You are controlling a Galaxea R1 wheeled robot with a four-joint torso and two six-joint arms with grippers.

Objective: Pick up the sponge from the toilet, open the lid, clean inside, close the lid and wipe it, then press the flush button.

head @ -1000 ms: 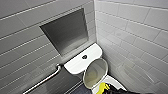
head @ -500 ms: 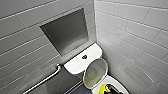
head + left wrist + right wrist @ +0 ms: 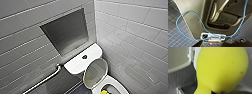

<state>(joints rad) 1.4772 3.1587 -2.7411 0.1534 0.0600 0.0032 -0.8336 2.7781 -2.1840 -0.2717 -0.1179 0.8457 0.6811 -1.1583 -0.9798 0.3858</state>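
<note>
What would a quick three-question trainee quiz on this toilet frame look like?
1. True or false: the lid is shut.
2. The flush button sits in: A) the tank top; B) the wall niche; C) the grab bar.
3. Fill in: in the head view, the sponge at the picture's bottom edge is coloured ____.

Key: 1 false, it stands raised against the tank; 2 A; 3 yellow.
</note>
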